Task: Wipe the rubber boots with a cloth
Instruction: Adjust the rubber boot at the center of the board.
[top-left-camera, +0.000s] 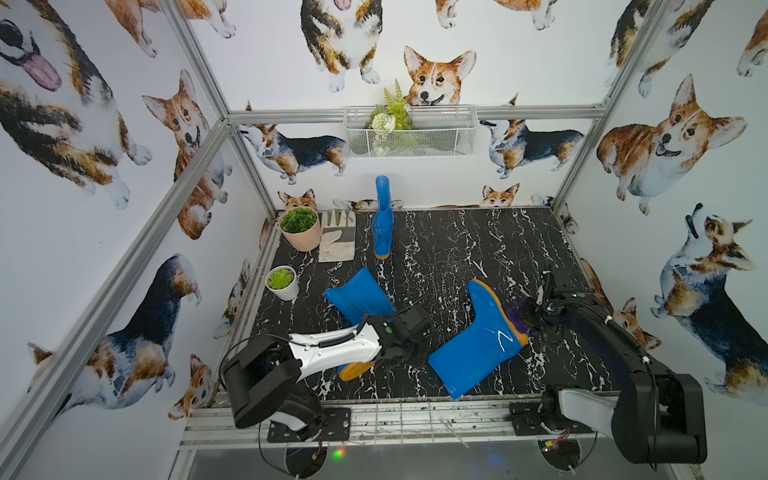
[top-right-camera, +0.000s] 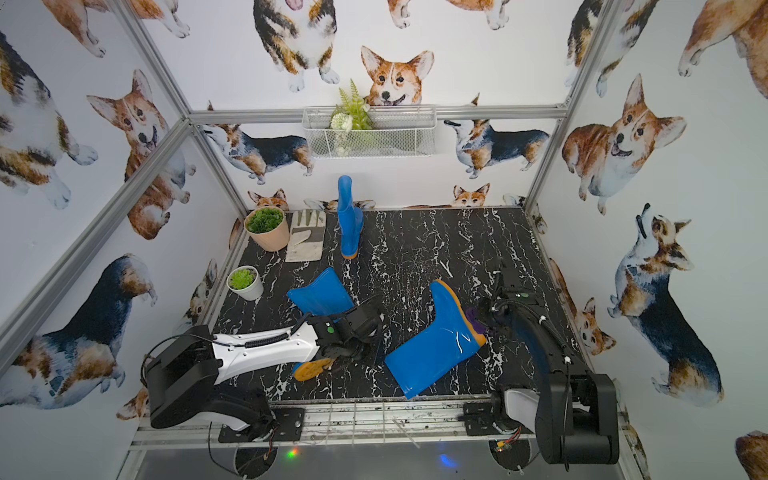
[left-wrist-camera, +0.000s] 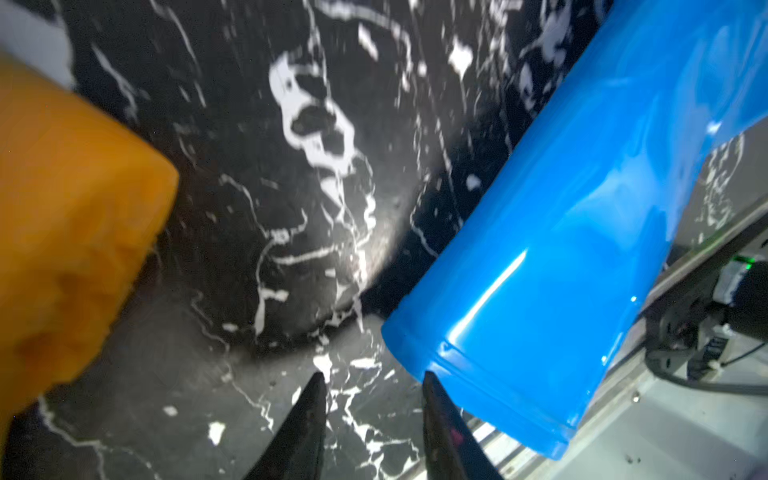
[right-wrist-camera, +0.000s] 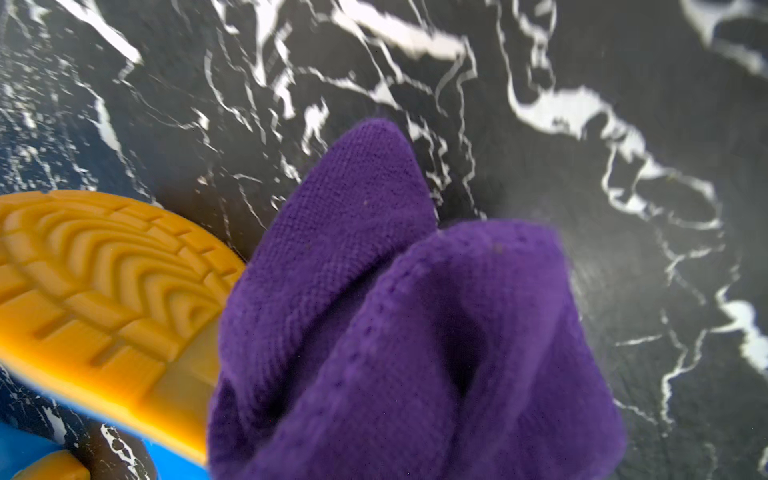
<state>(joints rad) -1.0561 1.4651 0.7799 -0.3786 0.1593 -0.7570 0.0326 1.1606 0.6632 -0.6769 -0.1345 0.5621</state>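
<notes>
- Nearest the front edge, the left gripper (left-wrist-camera: 372, 376) hung low over the black marble table (top-left-camera: 457, 249), jaws apart, only bare table between them.
- One of its fingertips (left-wrist-camera: 440, 415) sat right by the shaft rim of the middle boot (top-left-camera: 478, 349); contact unclear.
- The middle boot lay on its side, glossy blue, with its shaft mouth toward the front edge and its orange sole (right-wrist-camera: 104, 291) turned to the right arm's side.
- The right gripper (top-left-camera: 530, 319) was at that sole, clamped on the cloth (right-wrist-camera: 395, 311); its fingers were hidden inside the bunched purple fabric.
- In both top views the cloth sat against the sole's edge and looked to be touching it, off the blue upper.
- The left boot (top-left-camera: 359, 295) lay on its side across from the middle boot, partly under the left arm (top-left-camera: 332, 349), with its orange underside (left-wrist-camera: 75, 208) close to the left gripper but apart from it.
- Farther back, at the table's left edge, stood a small white pot (top-left-camera: 286, 291) with a green succulent.
- In the back left corner stood a peach pot (top-left-camera: 305, 239) with a leafy plant, and a pale work glove (top-left-camera: 337, 239) lay flat just beside it.
- The upright boot (top-left-camera: 383, 224) stood just beside the glove, near the back wall, well apart from both grippers.
- A wire basket (top-left-camera: 440, 137) holding a fern hung on the back wall, above the table.
</notes>
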